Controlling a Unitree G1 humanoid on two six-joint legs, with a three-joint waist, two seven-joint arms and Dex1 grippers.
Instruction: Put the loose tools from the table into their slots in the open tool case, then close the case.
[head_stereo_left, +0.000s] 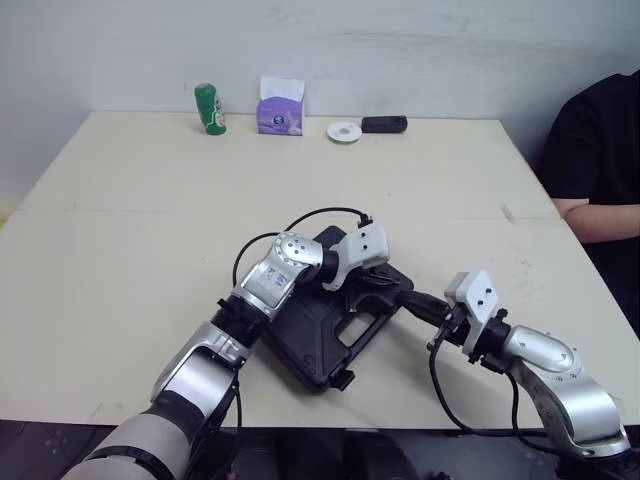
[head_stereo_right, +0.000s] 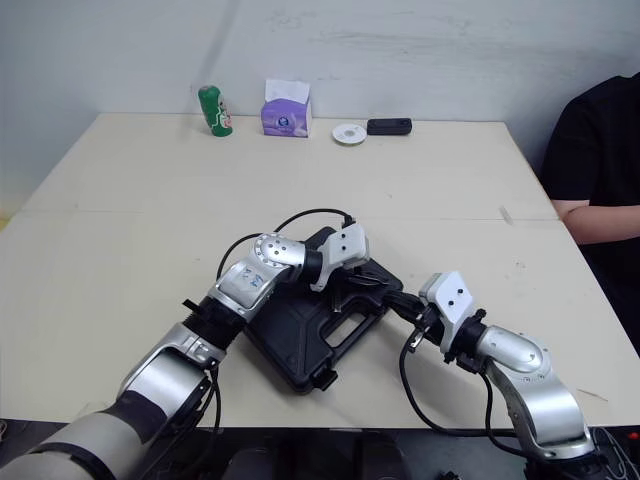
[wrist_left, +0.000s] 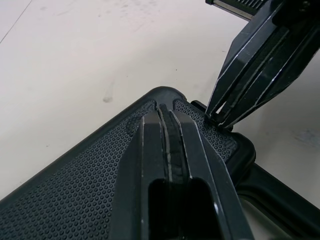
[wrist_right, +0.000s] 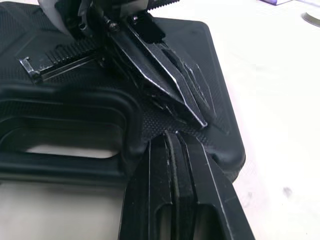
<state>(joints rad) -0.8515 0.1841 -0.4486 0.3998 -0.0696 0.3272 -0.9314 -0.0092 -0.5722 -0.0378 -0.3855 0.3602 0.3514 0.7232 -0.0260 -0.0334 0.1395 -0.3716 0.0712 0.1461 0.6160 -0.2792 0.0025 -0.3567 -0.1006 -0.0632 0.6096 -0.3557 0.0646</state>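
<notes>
**Both claws pinched shut on the closed case**

I see the black tool case (head_stereo_left: 305, 340) lying closed near the front edge of the desk (head_stereo_left: 140, 220). My left claw (wrist_left: 165, 107) and right claw (wrist_right: 172, 136) each have their fingers pressed together and hold nothing. Their tips are close together on the lid corner by the handle.

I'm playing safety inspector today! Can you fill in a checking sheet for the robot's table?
Surface: pale table, faint marks.
Job's things: black case, shut, lying flat; loose tools, nothing seen.
Clutter: can, tissue box, white disc, black box along the far edge.
Claws: left claw and right claw both shut, tips at the case's corner.
Cables: left cable loops above its wrist; right cable hangs under its arm.
Surroundings: white wall; a person in black sits at the right.
</notes>
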